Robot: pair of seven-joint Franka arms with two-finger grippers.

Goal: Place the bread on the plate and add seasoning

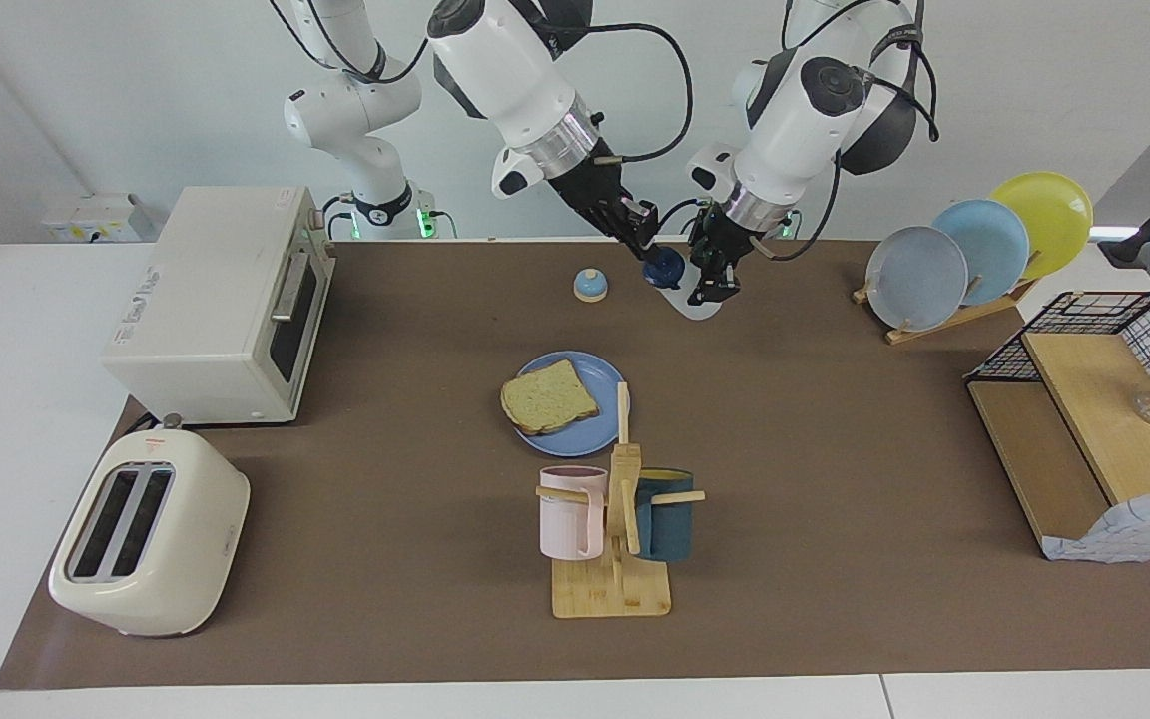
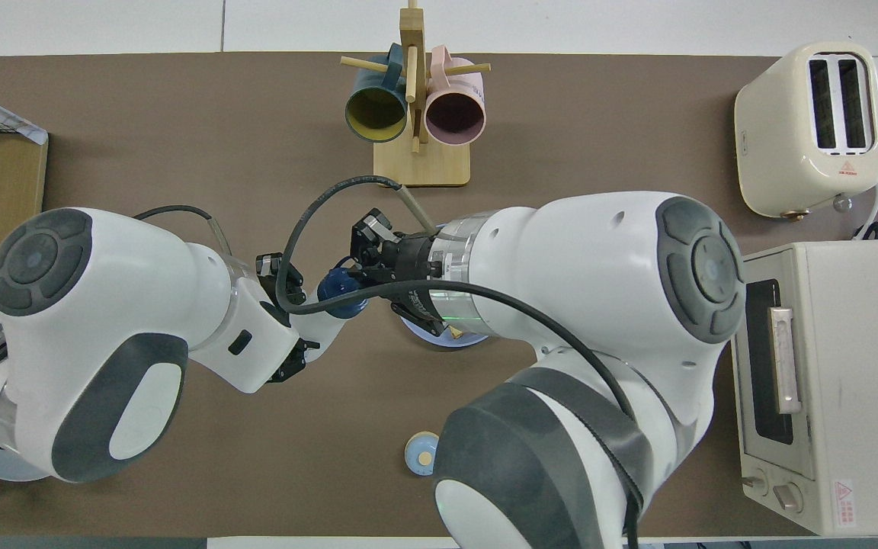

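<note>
Above table, left tool (image 1: 713, 268) clamps seasoning (image 1: 692, 296) tilted; right tool (image 1: 647, 238) pinches cap (image 1: 663, 268).

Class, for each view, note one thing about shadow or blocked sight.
Facing view: the mug rack casts a soft shadow on the brown mat. Overhead view: the right arm covers nearly all of the plate, hiding the bread.
</note>
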